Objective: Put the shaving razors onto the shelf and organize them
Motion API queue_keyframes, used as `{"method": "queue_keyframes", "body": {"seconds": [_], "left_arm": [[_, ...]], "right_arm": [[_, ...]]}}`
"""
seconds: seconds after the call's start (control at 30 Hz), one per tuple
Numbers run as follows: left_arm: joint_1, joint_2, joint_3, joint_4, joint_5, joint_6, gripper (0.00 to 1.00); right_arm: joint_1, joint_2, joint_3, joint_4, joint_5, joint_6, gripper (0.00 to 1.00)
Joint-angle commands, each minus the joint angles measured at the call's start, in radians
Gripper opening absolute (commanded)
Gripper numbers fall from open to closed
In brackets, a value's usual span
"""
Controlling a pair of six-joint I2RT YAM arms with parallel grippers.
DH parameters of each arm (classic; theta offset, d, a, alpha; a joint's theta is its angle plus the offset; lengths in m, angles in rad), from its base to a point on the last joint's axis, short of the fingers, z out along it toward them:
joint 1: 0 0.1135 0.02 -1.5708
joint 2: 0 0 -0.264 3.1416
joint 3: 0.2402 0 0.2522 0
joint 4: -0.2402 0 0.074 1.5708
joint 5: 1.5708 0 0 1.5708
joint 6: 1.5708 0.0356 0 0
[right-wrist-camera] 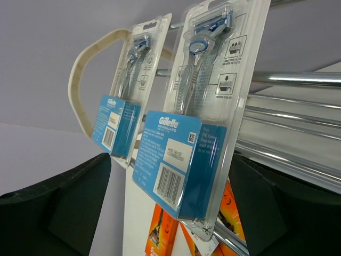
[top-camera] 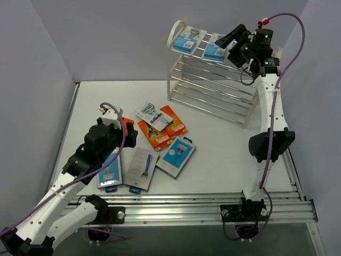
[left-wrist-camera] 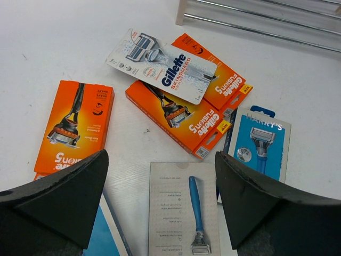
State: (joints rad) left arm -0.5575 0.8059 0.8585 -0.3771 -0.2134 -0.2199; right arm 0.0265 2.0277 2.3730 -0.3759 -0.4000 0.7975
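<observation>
The overhead camera hangs above and behind the arm bases (top-camera: 242, 210). It looks forward and down from far enough off to take in the whole desk (top-camera: 224, 138) and the shelf (top-camera: 213, 80).

The left wrist camera sits right behind the left gripper (left-wrist-camera: 160, 160), facing down past it. It is close over the loose packs (left-wrist-camera: 186, 213) just ahead of that gripper.

The right wrist camera rides behind the right gripper (right-wrist-camera: 170, 160), tilted. It is very near two blister packs (right-wrist-camera: 186, 149) straight ahead of that gripper on the top tier.

The overhead view shares both patches. Both wrist views catch the orange boxes (left-wrist-camera: 184, 120).
</observation>
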Motion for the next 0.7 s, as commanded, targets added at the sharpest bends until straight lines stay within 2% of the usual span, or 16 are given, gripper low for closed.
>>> {"method": "queue_keyframes", "body": {"seconds": [0.0,0.27,0.67], "left_arm": [[-0.005,-0.011,0.005,0.017,-0.014,0.013,0.9],[-0.005,-0.014,0.007,0.017,-0.021,0.011,0.93],[-0.009,-0.016,0.005,0.017,-0.02,0.01,0.93]], "right_arm": [[-0.016,-0.003,0.046,-0.026,0.021,-0.041,0.86],[-0.017,0.006,0.094,-0.058,0.02,-0.052,0.87],[-0.022,-0.02,0.055,-0.038,-0.002,-0.055,0.86]]}}
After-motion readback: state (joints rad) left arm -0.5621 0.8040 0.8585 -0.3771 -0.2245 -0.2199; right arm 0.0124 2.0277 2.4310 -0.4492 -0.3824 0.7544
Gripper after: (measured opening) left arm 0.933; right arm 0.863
